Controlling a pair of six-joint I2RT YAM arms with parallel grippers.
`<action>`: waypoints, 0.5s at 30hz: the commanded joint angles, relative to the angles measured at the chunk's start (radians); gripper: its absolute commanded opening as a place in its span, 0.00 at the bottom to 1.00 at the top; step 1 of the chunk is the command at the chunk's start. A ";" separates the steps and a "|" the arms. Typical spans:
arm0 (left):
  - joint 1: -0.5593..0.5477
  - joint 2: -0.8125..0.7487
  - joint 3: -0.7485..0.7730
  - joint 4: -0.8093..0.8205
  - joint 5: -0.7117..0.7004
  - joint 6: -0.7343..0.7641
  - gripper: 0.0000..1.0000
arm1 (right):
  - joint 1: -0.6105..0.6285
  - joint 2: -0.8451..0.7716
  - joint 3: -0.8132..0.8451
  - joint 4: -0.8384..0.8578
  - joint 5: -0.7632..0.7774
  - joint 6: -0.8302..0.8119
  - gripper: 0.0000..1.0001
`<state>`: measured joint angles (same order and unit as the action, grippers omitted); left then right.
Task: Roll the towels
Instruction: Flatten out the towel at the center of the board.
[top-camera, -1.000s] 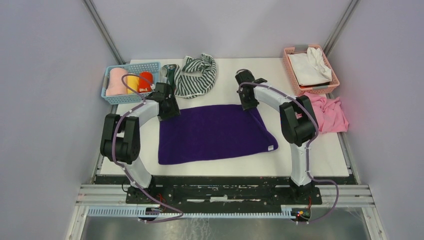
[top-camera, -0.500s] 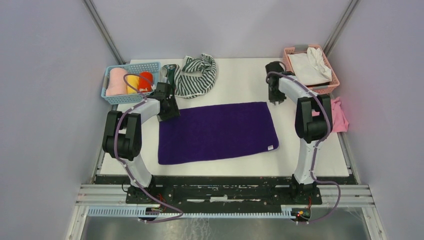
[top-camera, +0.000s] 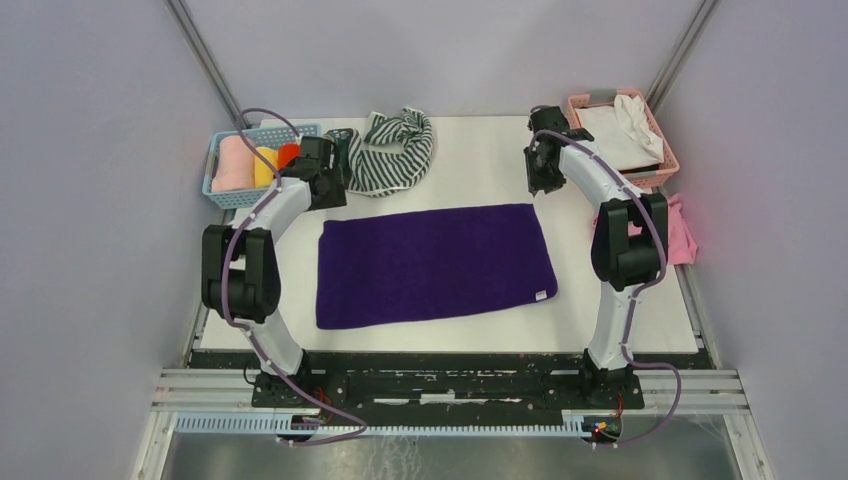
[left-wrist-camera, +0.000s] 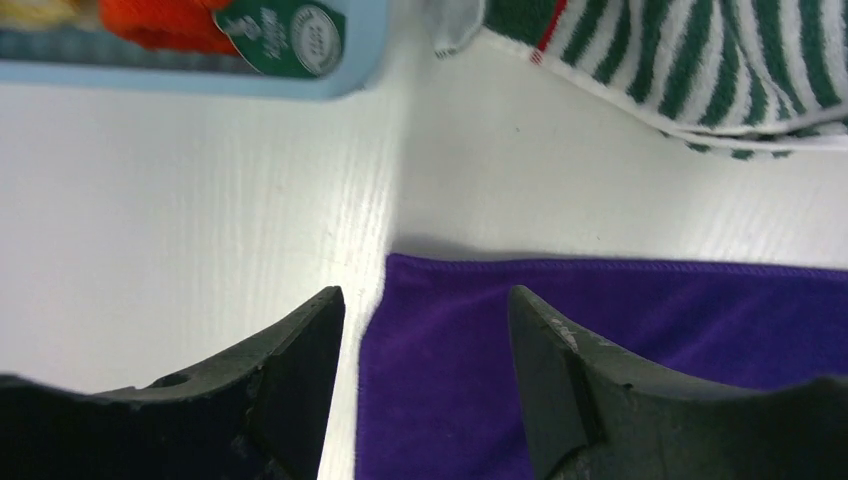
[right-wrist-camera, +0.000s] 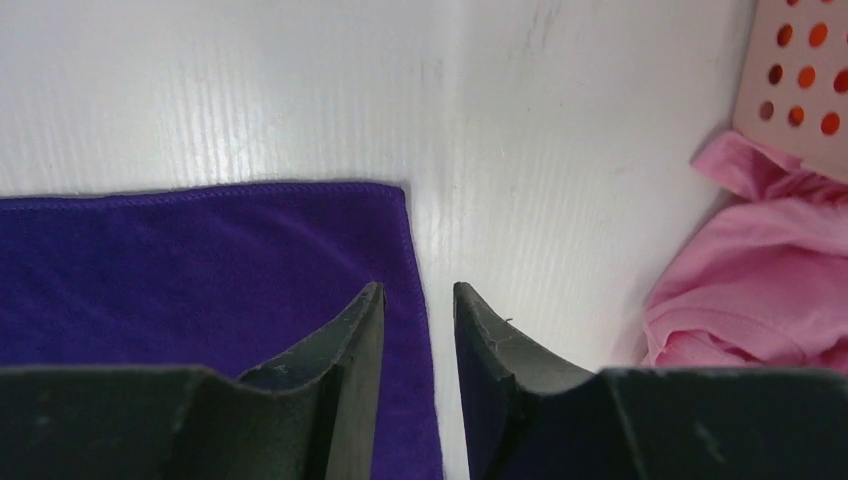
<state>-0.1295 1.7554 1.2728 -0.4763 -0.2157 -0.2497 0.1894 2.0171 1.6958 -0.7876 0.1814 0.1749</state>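
Observation:
The deep-purple towel (top-camera: 435, 262) lies spread flat in the middle of the table. Its far left corner (left-wrist-camera: 620, 320) shows under my left gripper and its far right corner (right-wrist-camera: 200, 260) under my right. The green-and-white striped towel (top-camera: 395, 150) lies crumpled at the back centre, and it also shows in the left wrist view (left-wrist-camera: 700, 60). My left gripper (top-camera: 324, 188) (left-wrist-camera: 425, 295) hovers open above the purple towel's far left corner, holding nothing. Over the far right corner, my right gripper (top-camera: 541, 176) (right-wrist-camera: 418, 287) has its jaws narrowly apart and empty.
A blue basket (top-camera: 222, 192) (left-wrist-camera: 200, 75) with rolled towels stands at the back left, close to my left arm. A pink basket (top-camera: 590, 160) (right-wrist-camera: 800, 90) holding a white cloth sits at the back right. A pink cloth (top-camera: 680, 225) (right-wrist-camera: 760, 270) lies by the right table edge.
My right gripper pulled the purple towel's far right corner outward, let go and rose toward the back. The left gripper lifted off the far left corner. The towel now lies flatter.

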 joint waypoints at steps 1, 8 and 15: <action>0.012 0.079 0.085 -0.043 -0.097 0.198 0.67 | -0.020 0.053 0.070 -0.014 -0.090 -0.111 0.40; 0.021 0.186 0.145 -0.073 -0.091 0.271 0.52 | -0.033 0.074 0.069 -0.001 -0.140 -0.130 0.40; 0.021 0.220 0.123 -0.081 -0.060 0.265 0.51 | -0.035 0.088 0.058 0.014 -0.136 -0.127 0.40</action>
<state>-0.1116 1.9667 1.3830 -0.5518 -0.2840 -0.0380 0.1577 2.0979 1.7336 -0.7944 0.0544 0.0612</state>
